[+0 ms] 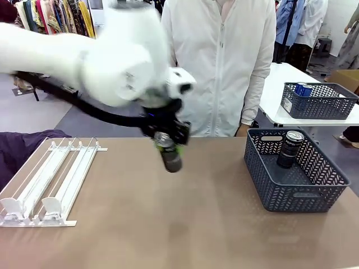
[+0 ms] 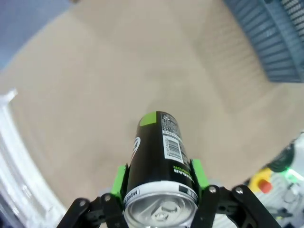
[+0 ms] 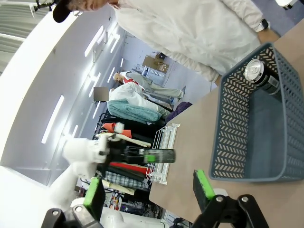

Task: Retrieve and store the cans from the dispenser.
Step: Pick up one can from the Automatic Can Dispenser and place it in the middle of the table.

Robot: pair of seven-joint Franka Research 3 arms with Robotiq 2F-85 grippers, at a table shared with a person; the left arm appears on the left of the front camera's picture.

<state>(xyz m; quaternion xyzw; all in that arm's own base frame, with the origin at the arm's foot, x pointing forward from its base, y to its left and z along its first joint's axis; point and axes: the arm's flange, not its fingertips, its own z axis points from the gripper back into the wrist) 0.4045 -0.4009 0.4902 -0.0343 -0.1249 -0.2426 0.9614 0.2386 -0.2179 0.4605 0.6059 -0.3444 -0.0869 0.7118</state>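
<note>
My left gripper (image 1: 167,147) is shut on a black can with green marks (image 1: 170,154), held tilted above the middle of the table. In the left wrist view that can (image 2: 160,166) sits between the green pads (image 2: 118,179), silver top toward the camera. The white dispenser (image 1: 50,179) lies at the table's left with bare lanes. Another black can (image 1: 290,148) stands in the grey basket (image 1: 294,193) on the right. My right gripper (image 3: 147,192) is open with nothing between its fingers, and its view shows the basket (image 3: 232,118), the can inside it (image 3: 259,73) and the held can (image 3: 159,155) farther off.
A person in a white jacket (image 1: 221,61) stands at the far side of the table. A second grey basket (image 1: 317,103) holding a blue can (image 1: 303,88) sits on a white table behind at the right. A dark purple cloth (image 1: 22,147) lies at the left edge.
</note>
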